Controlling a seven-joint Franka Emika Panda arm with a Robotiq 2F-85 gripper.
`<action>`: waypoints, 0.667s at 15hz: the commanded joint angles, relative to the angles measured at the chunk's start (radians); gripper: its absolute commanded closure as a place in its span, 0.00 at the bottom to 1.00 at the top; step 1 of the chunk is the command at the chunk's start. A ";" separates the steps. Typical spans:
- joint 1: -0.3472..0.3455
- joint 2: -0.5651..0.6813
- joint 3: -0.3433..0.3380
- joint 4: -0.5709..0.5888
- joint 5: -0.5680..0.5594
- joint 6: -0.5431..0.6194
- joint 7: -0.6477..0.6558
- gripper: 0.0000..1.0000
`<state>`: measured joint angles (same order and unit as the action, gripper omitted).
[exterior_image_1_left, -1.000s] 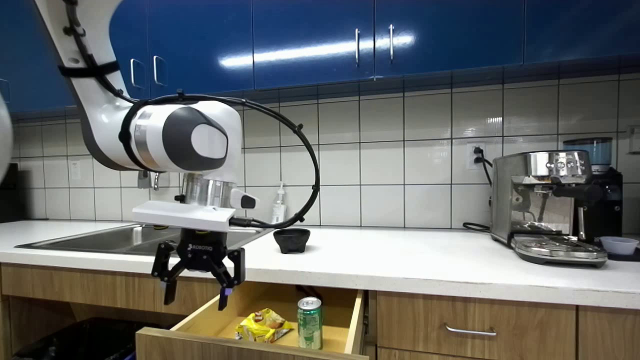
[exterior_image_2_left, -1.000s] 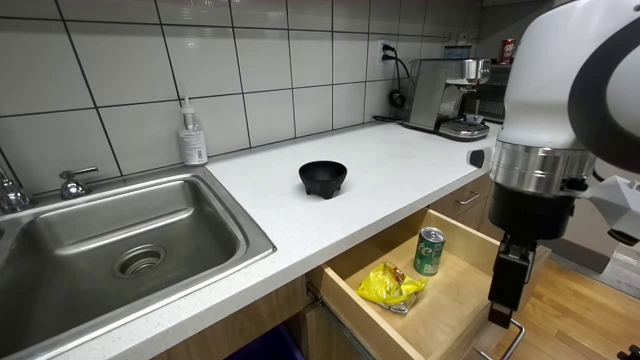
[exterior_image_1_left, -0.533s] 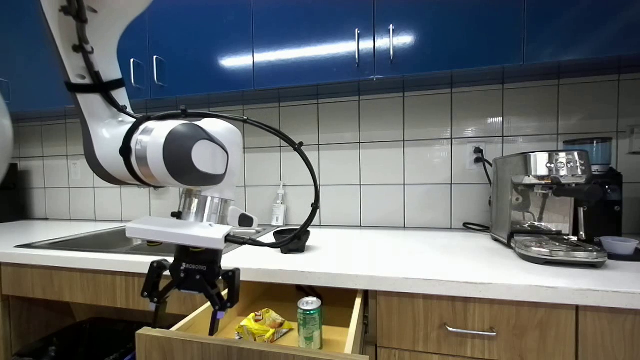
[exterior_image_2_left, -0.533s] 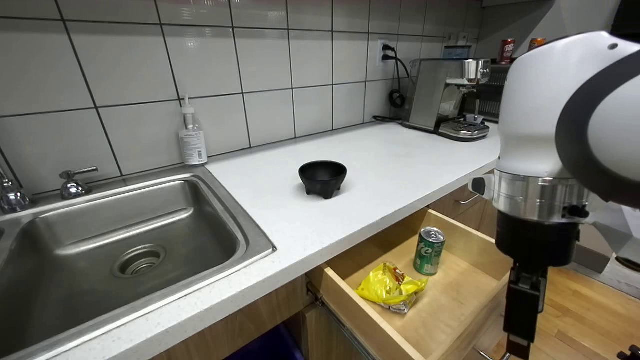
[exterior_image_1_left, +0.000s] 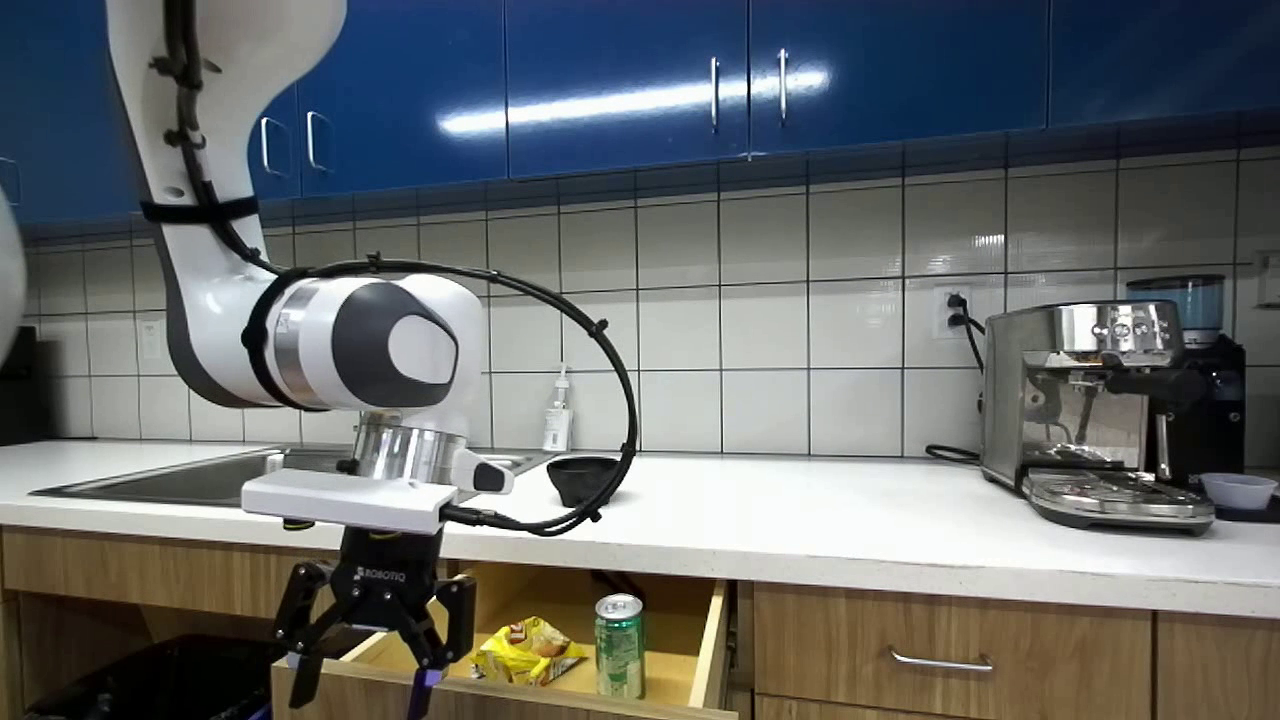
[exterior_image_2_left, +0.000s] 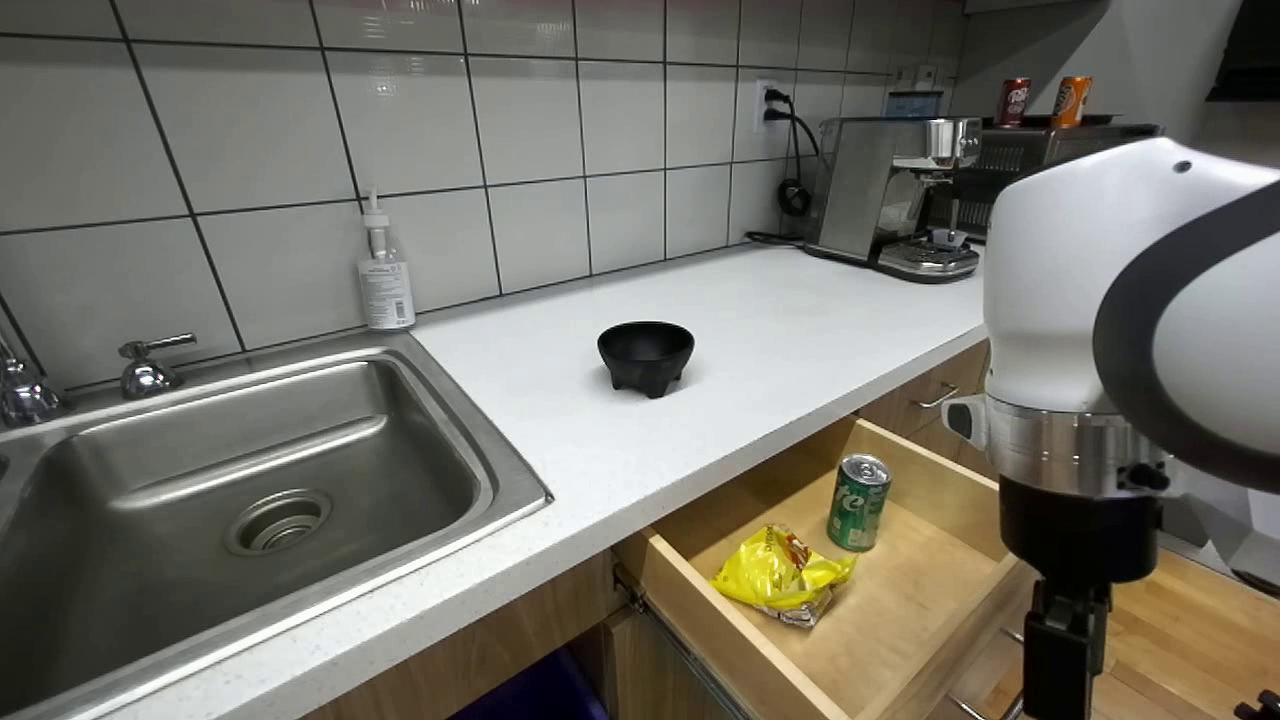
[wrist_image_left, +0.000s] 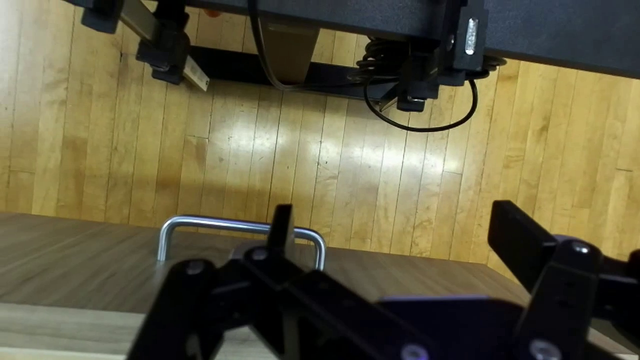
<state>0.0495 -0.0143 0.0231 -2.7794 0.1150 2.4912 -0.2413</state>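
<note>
My gripper is open and empty, pointing down in front of the open drawer's wooden front. In an exterior view it is seen edge-on, outside the drawer, with its tips cut off. In the wrist view the fingers are wide apart. One finger overlaps the silver drawer handle; contact cannot be told. The open drawer holds a green can, upright, and a crumpled yellow bag. Both show in both exterior views, the can right of the bag.
A white counter lies above the drawer, with a black bowl, a soap bottle and a steel sink. An espresso machine stands farther along. A dark stand with coiled cables stands over the wooden floor.
My arm and open gripper have moved down, from above the drawer front's height to in front of it. The drawer, can, bag and bowl have not moved.
</note>
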 joint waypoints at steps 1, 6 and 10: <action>-0.012 0.030 -0.001 0.001 -0.077 0.043 0.084 0.00; -0.015 0.054 -0.007 0.002 -0.133 0.107 0.166 0.00; -0.013 0.064 -0.014 0.002 -0.167 0.165 0.227 0.00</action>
<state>0.0443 0.0418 0.0136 -2.7788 0.0047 2.6137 -0.0894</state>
